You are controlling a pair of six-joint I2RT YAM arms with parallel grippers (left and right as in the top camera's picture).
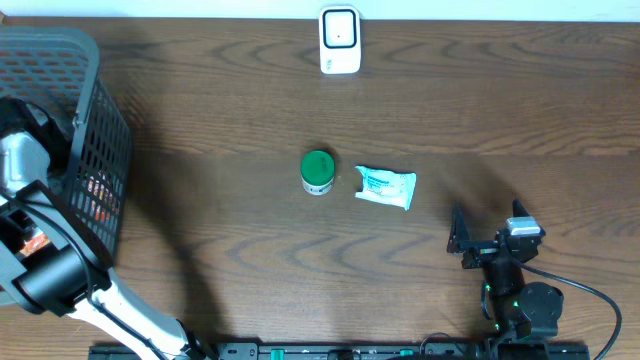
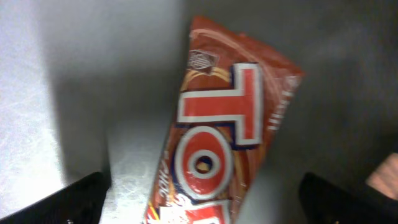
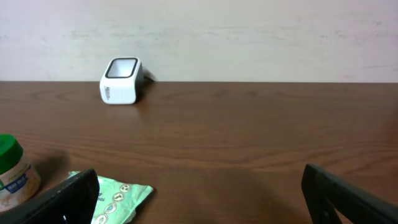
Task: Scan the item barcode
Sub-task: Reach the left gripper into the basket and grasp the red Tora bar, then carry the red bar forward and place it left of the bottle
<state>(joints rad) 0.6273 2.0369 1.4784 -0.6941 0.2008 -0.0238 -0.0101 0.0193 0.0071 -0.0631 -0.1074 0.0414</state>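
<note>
Both end effectors wide open and empty; red snack packet lies in the basket at the left of the frame.

Far left of the overhead view: dark mesh basket (image 1: 105,140) on the brown table (image 1: 220,100), left arm (image 1: 50,270) reaching over it. In the left wrist view the left end effector (image 2: 208,199) hangs above the red snack packet (image 2: 217,137), its fingers (image 2: 68,199) spread to the two lower corners of the frame and gripping nothing; whether they touch the packet cannot be told. The packet lies on the diagonal on the grey basket floor, large red-and-white letters facing up. Top centre: white scanner (image 1: 339,40) at the far table edge. Centre: green-lidded jar (image 1: 318,172), upright, with a green-and-white pouch (image 1: 386,187) just beside it on its right. Lower right: right end effector (image 3: 205,196), fingers fully apart, holding nothing, near the pouch and apart from it.
</note>
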